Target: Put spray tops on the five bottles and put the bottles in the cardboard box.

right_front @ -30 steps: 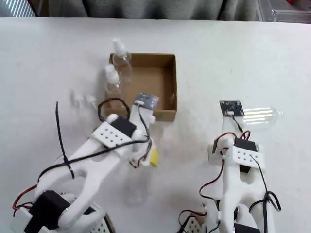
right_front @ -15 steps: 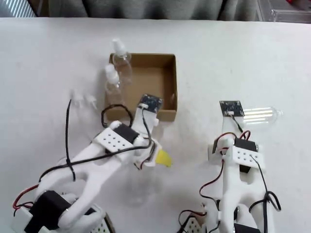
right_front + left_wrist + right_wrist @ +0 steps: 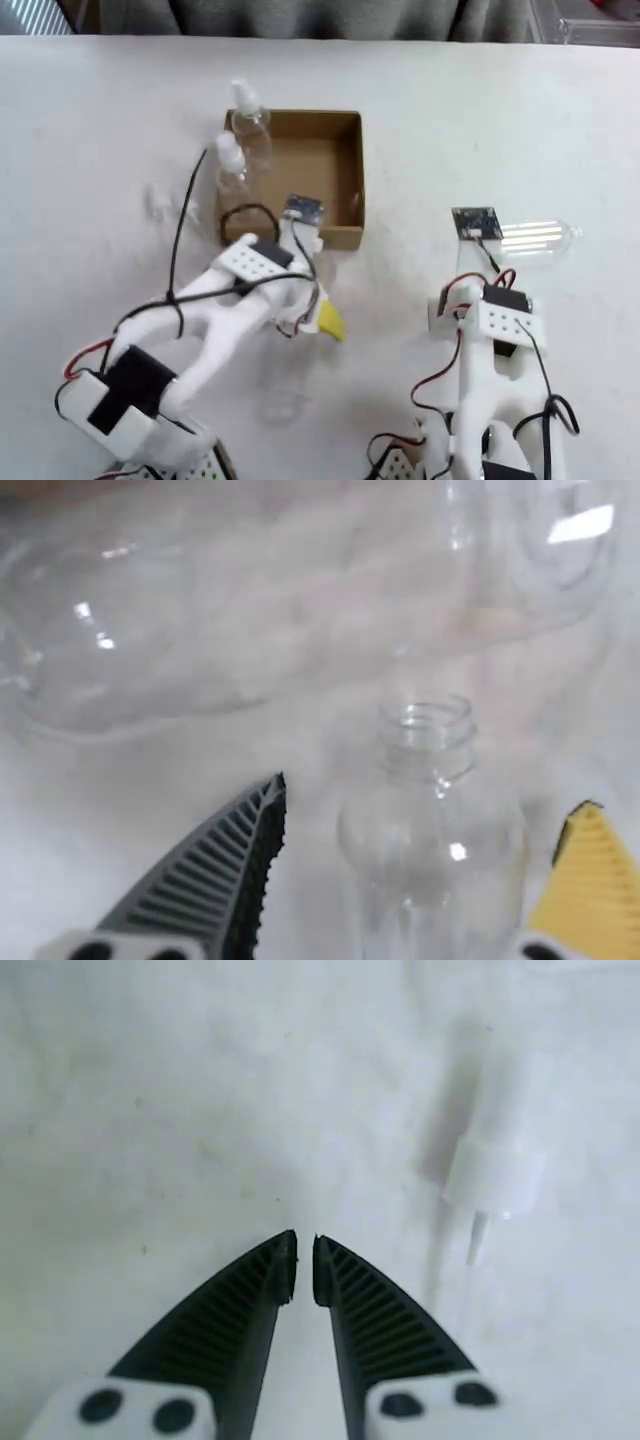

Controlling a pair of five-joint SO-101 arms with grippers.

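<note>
My left gripper (image 3: 435,795) is open, its grey finger (image 3: 230,870) and yellow finger (image 3: 575,880) on either side of a clear capless bottle (image 3: 430,830) whose open neck points away from the wrist. In the high view that gripper (image 3: 312,322) sits just in front of the cardboard box (image 3: 345,170). Two clear bottles with spray tops (image 3: 248,125) (image 3: 232,165) stand at the box's left wall. Two loose spray tops (image 3: 172,205) lie left of them. My right gripper (image 3: 304,1260) is shut and holds nothing, with a white spray top (image 3: 495,1175) lying on the table beside it.
Another clear bottle (image 3: 535,237) lies on its side at the right, beyond the right arm (image 3: 490,320). Larger clear bottles (image 3: 200,630) lie close behind the capless one. The table (image 3: 100,120) is white, so the clear bottles are faint against it.
The left arm has swung, with its rear part moving toward the box and its cable lifting. Its yellow finger has spread outward. The right arm has not moved.
</note>
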